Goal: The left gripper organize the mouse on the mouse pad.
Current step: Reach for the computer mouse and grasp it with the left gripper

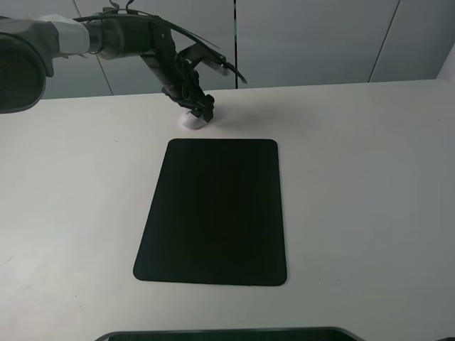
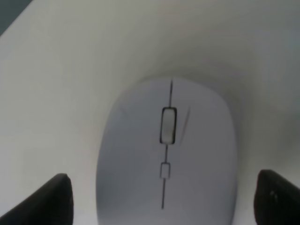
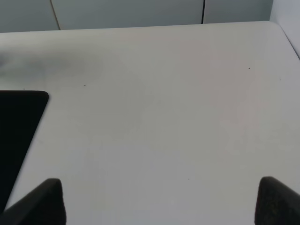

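The white mouse [image 1: 192,121] lies on the table just beyond the far left corner of the black mouse pad [image 1: 213,212], off the mat. My left gripper [image 1: 201,111] is down over it. In the left wrist view the mouse [image 2: 166,154] fills the middle, scroll wheel up. The left gripper [image 2: 164,201] is open, and its black fingertips [image 2: 51,201] stand wide on either side of the shell, apart from it. The right gripper [image 3: 159,204] is open over bare table with nothing between its fingers. A corner of the pad [image 3: 18,126] shows beside it.
The pale table [image 1: 370,177] runs wide to the right of the pad and to its left. A grey wall stands behind the table's far edge. A dark curved edge [image 1: 227,332] shows at the near border of the high view.
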Controlling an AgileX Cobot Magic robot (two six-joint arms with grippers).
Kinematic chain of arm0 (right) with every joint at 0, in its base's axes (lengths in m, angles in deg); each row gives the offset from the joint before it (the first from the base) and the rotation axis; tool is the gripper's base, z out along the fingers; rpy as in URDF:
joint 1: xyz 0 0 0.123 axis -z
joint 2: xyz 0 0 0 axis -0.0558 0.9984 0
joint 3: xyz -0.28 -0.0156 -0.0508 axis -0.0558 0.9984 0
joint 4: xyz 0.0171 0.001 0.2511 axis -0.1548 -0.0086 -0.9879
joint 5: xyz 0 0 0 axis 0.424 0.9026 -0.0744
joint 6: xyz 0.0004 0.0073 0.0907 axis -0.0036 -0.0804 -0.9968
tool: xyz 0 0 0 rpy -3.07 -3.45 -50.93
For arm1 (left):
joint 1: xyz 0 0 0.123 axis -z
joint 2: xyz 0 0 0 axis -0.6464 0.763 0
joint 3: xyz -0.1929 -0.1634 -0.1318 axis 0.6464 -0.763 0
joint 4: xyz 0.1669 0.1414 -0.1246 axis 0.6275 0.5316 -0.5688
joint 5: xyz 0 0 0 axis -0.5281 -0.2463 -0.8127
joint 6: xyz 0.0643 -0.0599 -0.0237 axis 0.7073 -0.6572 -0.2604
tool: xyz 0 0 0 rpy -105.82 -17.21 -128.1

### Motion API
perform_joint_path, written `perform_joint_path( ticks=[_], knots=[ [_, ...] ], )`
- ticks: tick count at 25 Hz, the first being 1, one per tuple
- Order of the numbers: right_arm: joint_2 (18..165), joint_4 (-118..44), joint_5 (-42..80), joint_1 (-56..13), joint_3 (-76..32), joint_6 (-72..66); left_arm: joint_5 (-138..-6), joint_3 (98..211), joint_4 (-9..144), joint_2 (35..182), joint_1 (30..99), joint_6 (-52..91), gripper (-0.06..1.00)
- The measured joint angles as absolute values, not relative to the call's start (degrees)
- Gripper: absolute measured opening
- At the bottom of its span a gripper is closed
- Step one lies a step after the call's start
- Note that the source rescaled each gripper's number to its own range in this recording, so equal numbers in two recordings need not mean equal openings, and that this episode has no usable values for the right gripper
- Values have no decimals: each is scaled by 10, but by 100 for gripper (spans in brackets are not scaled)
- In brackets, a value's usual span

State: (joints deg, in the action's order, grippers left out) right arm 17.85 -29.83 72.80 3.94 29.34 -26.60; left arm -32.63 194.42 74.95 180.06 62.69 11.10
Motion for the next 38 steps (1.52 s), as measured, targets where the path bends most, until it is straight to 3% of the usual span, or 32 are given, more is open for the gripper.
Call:
perform_joint_path(
  ticks=[38],
  knots=[
    [178, -298, 728, 39, 293, -266, -340, 1944, 725, 1818, 627, 94, 96]
  ],
)
